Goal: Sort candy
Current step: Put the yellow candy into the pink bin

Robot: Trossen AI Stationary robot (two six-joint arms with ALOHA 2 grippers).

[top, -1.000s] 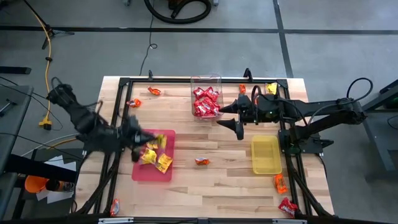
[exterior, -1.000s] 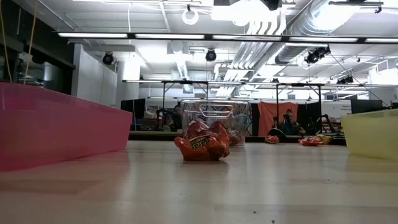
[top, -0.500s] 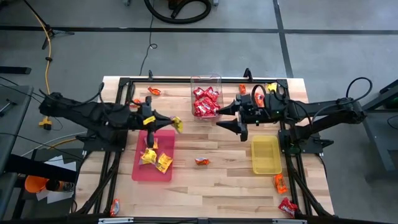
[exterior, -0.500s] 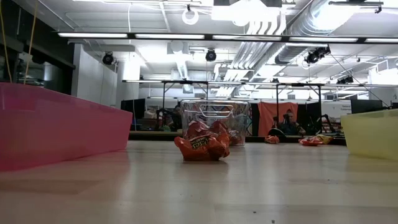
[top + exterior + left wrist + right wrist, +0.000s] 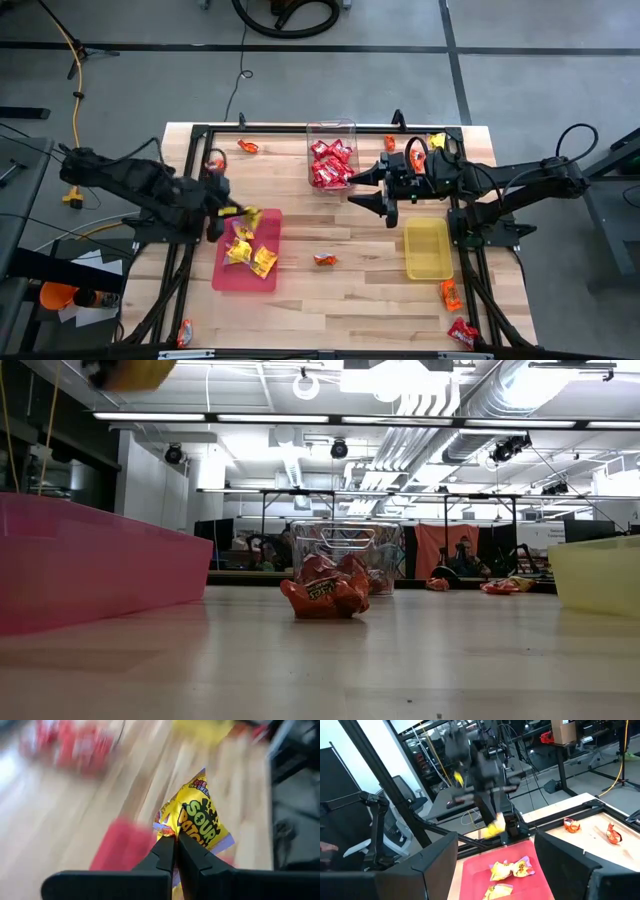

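Over pink tray (image 5: 245, 262): left end effector (image 5: 243, 212) pinched on a yellow candy (image 5: 200, 822)
Right end effector (image 5: 370, 187): spread wide, empty
Left: strays beyond pink tray on surface (image 5: 340, 290)

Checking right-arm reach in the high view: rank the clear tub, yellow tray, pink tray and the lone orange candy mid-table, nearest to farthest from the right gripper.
From the right gripper, jaws open:
1. Clear tub of red candy, just beside it toward the table's far edge.
2. Yellow tray, on the right arm's side, toward the near edge.
3. Lone orange candy, mid-table; close to the yellow tray's rank, hard to call.
4. Pink tray, on the left arm's side.
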